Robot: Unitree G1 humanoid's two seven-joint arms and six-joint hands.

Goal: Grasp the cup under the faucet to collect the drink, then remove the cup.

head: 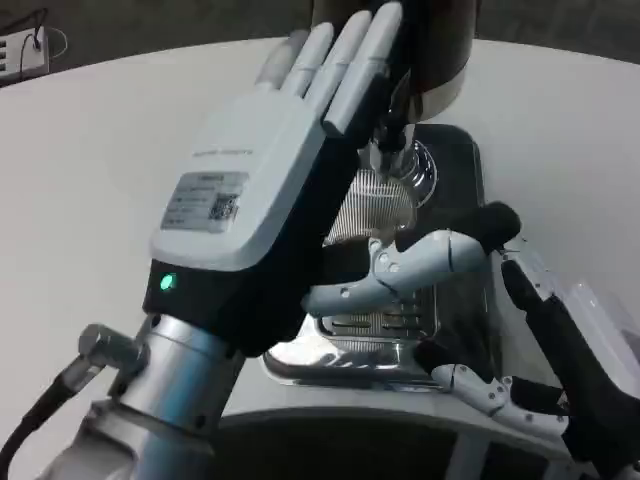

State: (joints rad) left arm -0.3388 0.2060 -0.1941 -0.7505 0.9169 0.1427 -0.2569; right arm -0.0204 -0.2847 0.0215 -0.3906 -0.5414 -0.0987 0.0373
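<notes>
The drip tray point(455, 165) is sitting on the counter point(90, 150) below the dispenser point(440, 45), the left robot hand point(270, 180) reaching before it, the right robot hand point(440, 265) at its right edge

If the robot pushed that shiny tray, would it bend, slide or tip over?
The tray looks like metal, so it is probably stiff. On the smooth table it would likely slide. It sits low and flat, so tipping seems unlikely.

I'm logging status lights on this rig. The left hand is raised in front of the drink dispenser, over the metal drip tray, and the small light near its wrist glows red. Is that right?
Not quite. The light near the wrist glows green, not red, as the head view shows. The rest stands: the left hand is raised in front of the drink dispenser, over the metal drip tray.
</notes>
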